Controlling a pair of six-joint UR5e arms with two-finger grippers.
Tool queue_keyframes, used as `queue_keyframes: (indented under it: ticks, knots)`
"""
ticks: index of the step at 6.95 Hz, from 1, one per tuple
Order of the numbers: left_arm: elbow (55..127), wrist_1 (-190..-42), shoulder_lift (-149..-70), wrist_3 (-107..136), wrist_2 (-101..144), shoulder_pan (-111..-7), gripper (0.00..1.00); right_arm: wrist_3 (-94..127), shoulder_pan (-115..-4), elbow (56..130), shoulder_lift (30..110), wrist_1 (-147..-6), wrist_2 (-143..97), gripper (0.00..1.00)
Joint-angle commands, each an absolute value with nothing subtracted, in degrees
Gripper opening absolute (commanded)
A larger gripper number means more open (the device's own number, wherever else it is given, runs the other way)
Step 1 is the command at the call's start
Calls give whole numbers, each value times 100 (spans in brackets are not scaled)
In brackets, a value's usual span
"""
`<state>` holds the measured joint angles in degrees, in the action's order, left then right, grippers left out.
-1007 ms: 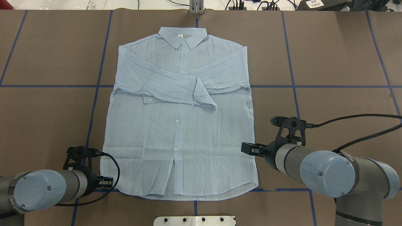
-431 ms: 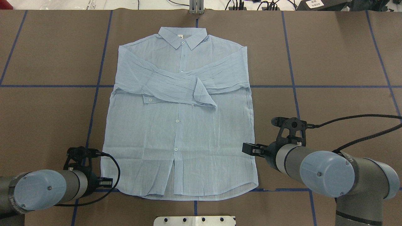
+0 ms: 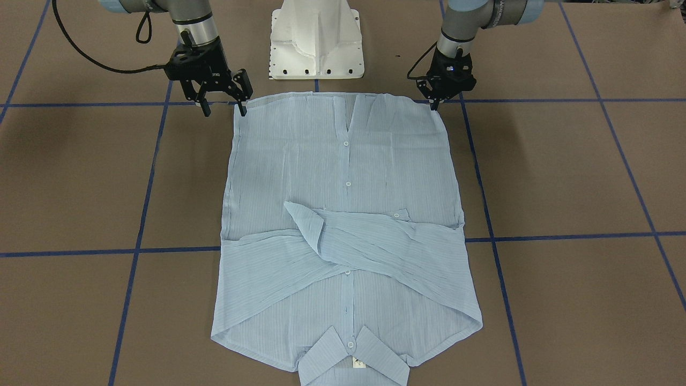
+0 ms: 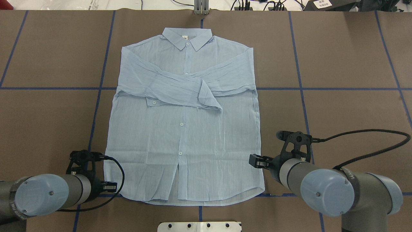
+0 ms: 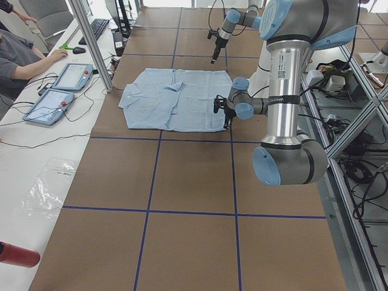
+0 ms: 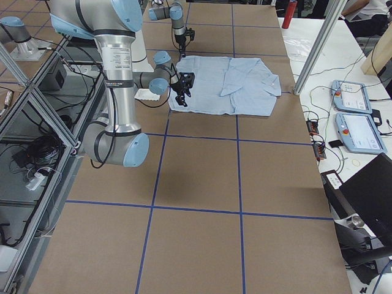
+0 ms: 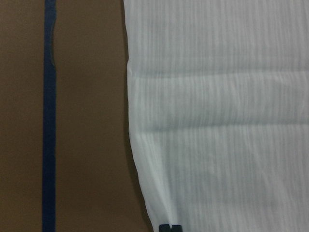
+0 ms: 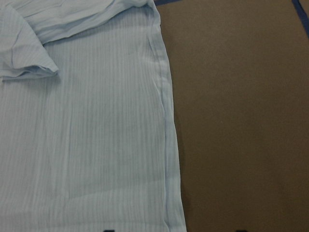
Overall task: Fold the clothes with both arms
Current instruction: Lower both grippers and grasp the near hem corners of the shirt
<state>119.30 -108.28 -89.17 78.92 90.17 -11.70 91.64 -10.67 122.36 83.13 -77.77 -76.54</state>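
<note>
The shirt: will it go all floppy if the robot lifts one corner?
Probably floppy: the shirt lies limp, wrinkled, its sleeves folded flat across it. Likely light, since the fabric looks thin. It might slide on the smooth table.

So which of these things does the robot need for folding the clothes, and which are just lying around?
For the job:
- blue shirt
- left gripper
- right gripper

Just lying about:
- white base
- control tablet
- keyboard
- plastic bag
- red bottle
</note>
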Motion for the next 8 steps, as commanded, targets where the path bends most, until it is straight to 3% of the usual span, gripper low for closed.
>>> queue_keyframes:
  ticks: [1, 2, 6, 8]
  knots:
    - [11927, -10828, -8921, 7893, 9009, -1169, 0, 9814, -390, 12155, 8332, -8083, -7016, 66]
    - [11935, -10837, -8930, 7893, 9009, -1169, 0, 9983, -152, 12120, 8297, -8251, -6735, 57]
    - [11953, -10837, -8912, 7901, 9000, -1178, 0, 10063, 157, 11751, 8253, -8235, -6470, 55]
    - [11953, -10837, -8912, 7901, 9000, -1178, 0, 10055, 219, 11725, 8253, -8235, -6460, 45]
